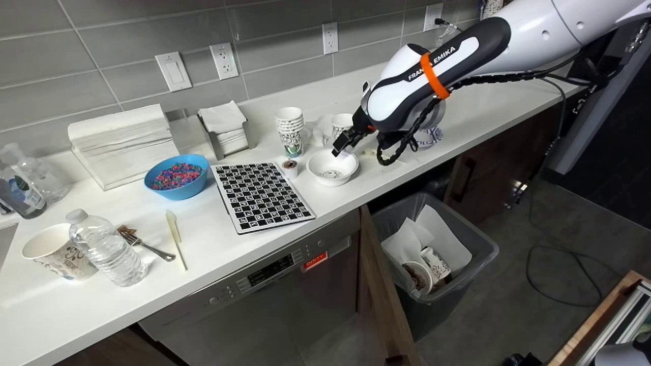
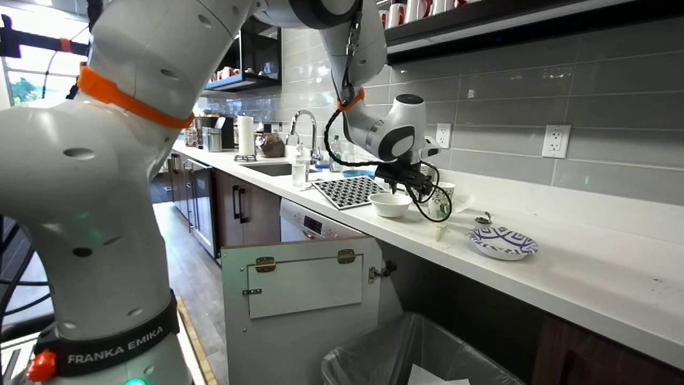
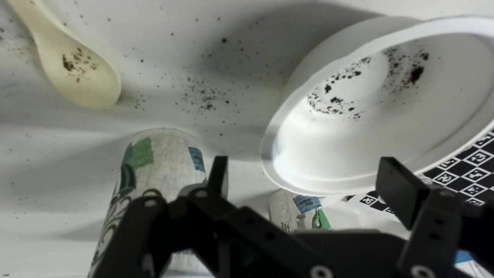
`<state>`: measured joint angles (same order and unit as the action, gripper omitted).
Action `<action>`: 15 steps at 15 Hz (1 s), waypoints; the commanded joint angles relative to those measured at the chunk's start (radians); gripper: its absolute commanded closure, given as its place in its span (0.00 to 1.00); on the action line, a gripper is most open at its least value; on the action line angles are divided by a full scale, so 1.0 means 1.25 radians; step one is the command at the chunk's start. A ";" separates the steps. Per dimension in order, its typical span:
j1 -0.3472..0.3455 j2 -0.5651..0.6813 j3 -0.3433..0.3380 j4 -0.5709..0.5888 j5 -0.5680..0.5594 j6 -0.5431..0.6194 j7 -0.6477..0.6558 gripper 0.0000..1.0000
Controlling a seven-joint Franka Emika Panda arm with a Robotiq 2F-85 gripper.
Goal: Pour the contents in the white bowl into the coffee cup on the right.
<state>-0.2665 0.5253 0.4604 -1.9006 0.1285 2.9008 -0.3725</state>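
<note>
The white bowl (image 1: 316, 166) stands upright on the counter; dark crumbs lie inside it. It also shows in an exterior view (image 2: 389, 206) and, large, in the wrist view (image 3: 328, 162). The coffee cup (image 1: 342, 121), white with faint markings, stands behind the bowl and is partly hidden by my gripper. It also shows in an exterior view (image 2: 443, 198) and at the left of the wrist view (image 3: 166, 170). My gripper (image 1: 342, 145) is open and empty over the bowl's rim. In the wrist view its fingers (image 3: 308, 177) are wide apart; one overlaps the rim, and contact cannot be told.
A stack of patterned cups (image 1: 290, 127) and a small brown-filled cup (image 1: 290, 170) stand beside the bowl. A chequered board (image 1: 264, 195), a blue bowl (image 1: 190, 190), a pale spoon (image 3: 92, 87) and a blue-patterned dish (image 2: 503, 241) are nearby. A bin (image 1: 485, 249) stands below.
</note>
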 commanded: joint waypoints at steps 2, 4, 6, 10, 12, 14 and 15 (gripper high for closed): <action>0.052 -0.099 -0.050 -0.059 -0.011 -0.033 -0.007 0.00; 0.055 -0.133 -0.046 -0.079 0.001 -0.040 -0.022 0.00; 0.040 -0.167 -0.028 -0.100 -0.018 -0.062 -0.024 0.00; 0.068 -0.221 -0.058 -0.113 0.015 -0.153 -0.088 0.00; 0.090 -0.240 -0.083 -0.111 0.016 -0.202 -0.102 0.00; 0.116 -0.254 -0.112 -0.109 0.006 -0.244 -0.103 0.00; 0.130 -0.261 -0.128 -0.108 -0.002 -0.266 -0.099 0.00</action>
<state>-0.1597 0.2443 0.3624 -2.0159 0.1289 2.6461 -0.4810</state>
